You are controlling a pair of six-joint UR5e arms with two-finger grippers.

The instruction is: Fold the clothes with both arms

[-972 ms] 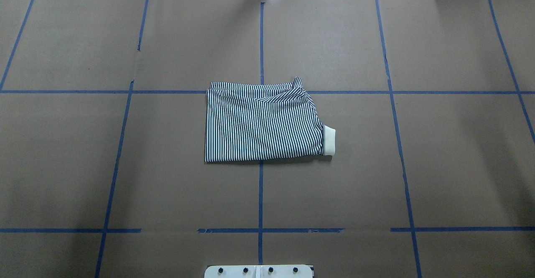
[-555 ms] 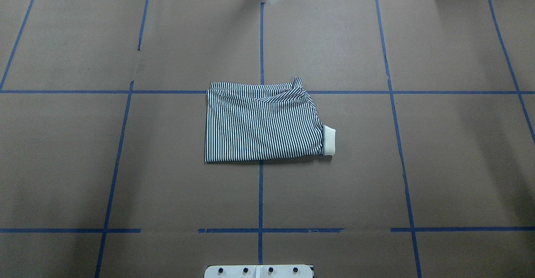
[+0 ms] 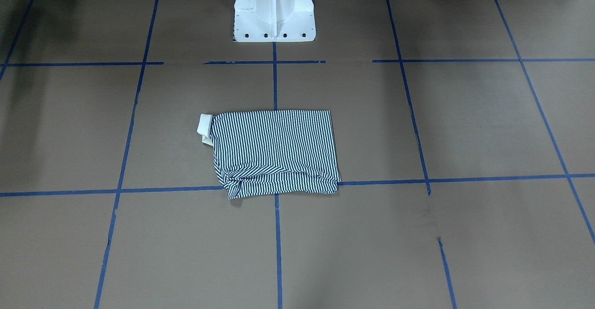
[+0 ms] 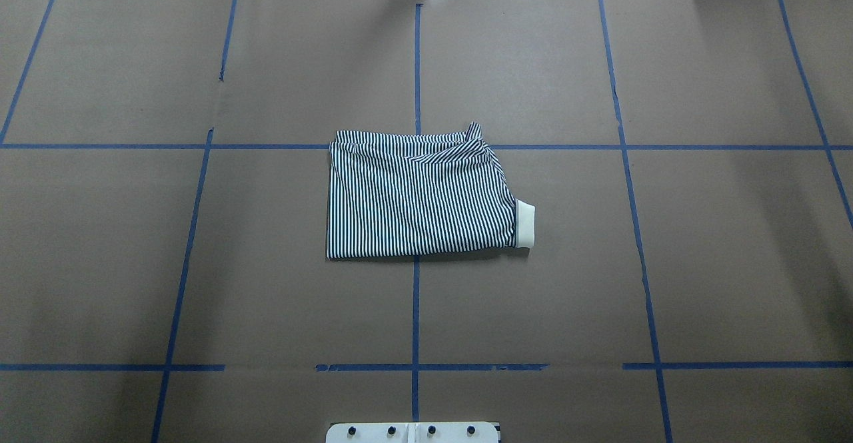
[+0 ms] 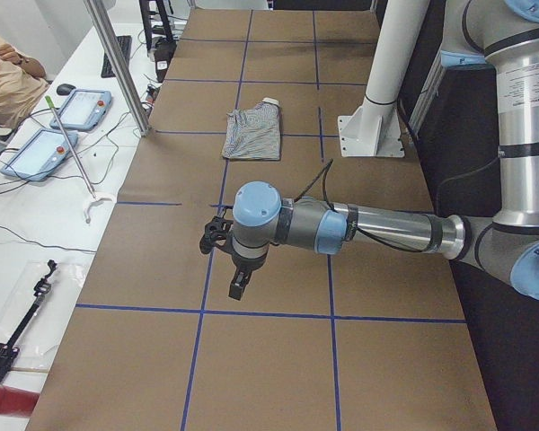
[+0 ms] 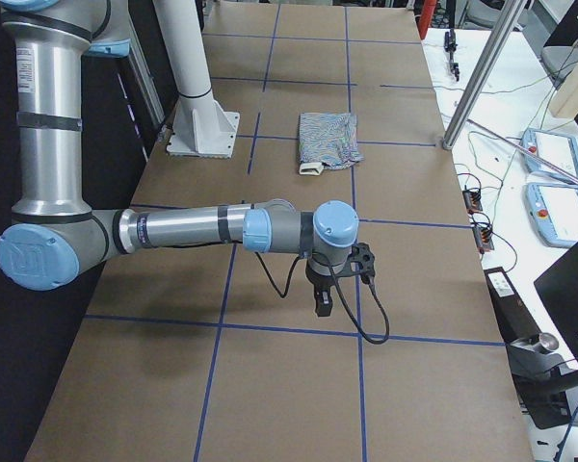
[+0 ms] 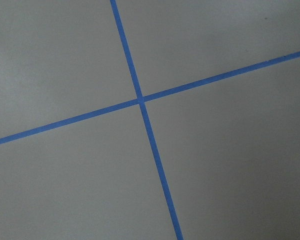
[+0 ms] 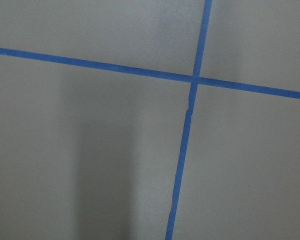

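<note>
- The left gripper [image 5: 237,289] hangs over bare table [image 4: 100,263] in the middle of the left-side view. The right gripper [image 6: 323,306] does the same in the lower middle of the right-side view. Each shows only in its side view, so whether either is released or clenched cannot be told. Neither is touching any cloth.
- The polo shirt [image 4: 420,196] lies at the centre of the overhead frame as a compact folded rectangle. It sits over a crossing of the blue tape lines [image 4: 416,63] and is well apart from both grippers.
- The folding looks close to done, so the main risk is spoiling it with a further touch.
- The edge along the top of the overhead frame is rumpled, with what seems to be a tucked sleeve bunched there, though the stripes make this hard to read. Another fold over that lump would probably sit proud and spring open.
- The cream collar [image 4: 525,224] pokes out at the packet's right side. A pinch there would likely lift only the collar and peel the layers apart.
- The knit is thin and stacked, so a pinch at a corner could take the top layer alone and drag the rest askew.
- Fingers pressed too low could catch the brown paper covering, which already shows small tears along the tape.
- If the two arms lift unevenly, the rectangle would skew.
</note>
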